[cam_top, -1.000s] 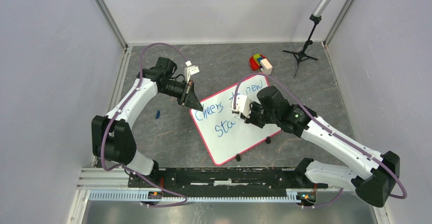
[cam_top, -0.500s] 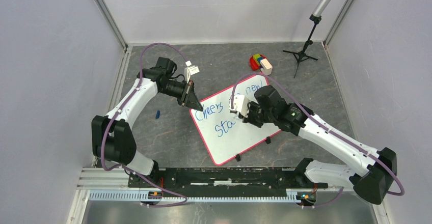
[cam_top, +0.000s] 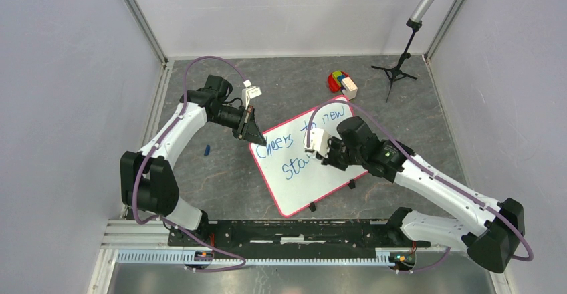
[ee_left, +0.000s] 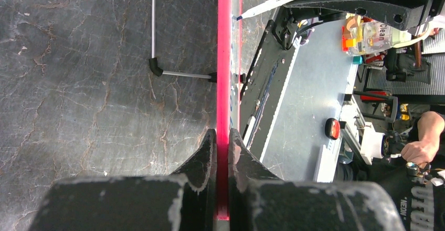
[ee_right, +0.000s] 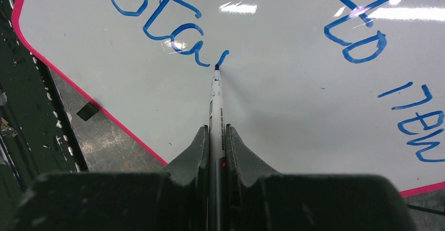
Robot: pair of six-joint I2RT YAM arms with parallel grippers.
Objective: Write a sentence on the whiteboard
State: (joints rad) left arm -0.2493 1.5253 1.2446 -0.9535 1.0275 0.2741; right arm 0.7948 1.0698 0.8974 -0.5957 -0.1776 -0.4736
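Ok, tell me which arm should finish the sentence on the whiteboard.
Right. The right gripper holds the marker, tip on the unfinished sentence; the left gripper clamps the whiteboard rim.

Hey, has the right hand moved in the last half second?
Yes. Against the whiteboard, the right hand, shut on the marker, has slid slightly to the right and toward the table's near edge.

The whiteboard [cam_top: 294, 187] is propped up above the desk [cam_top: 220, 187] at centre, turned cornerwise. My left jaws pinch its rim at the 10 o'clock corner. My right jaws, over its middle, hold a marker [ee_right: 215, 116] whose tip touches the board at the end of the lower line of the sentence [cam_top: 274, 145]. Its 5 o'clock edge carries clips [cam_top: 352, 184]. Just beyond the 1 o'clock corner lie blocks [cam_top: 341, 81], with a stand [cam_top: 397, 70] farther toward 2 and a small piece [cam_top: 207, 150] at 9.
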